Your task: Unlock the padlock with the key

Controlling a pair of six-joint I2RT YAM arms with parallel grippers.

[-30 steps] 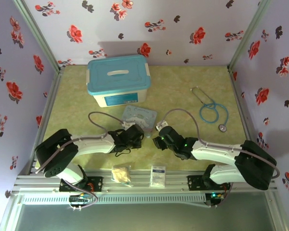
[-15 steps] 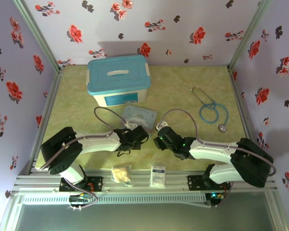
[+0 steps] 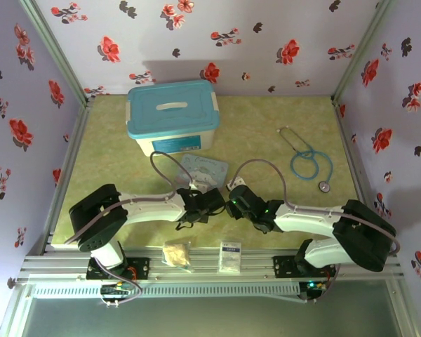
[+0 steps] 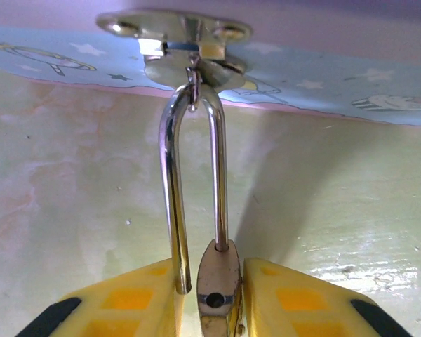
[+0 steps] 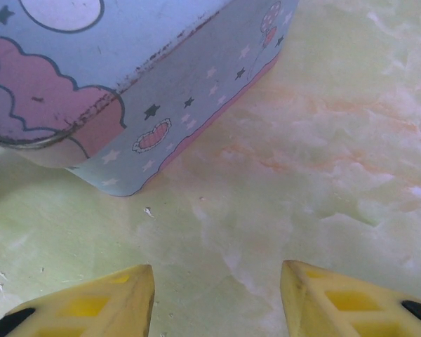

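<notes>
The padlock was hooked by its silver shackle through the hasp of the pale-blue cartoon tin, its brass body loose between the left gripper's yellow fingers. Just beside the tin's corner, the right gripper hovered over the table, jaws wide and empty

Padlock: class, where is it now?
Left wrist view, bottom centre: the padlock sits loose in the left gripper, its shackle hooked through the hasp on the tin.
</notes>
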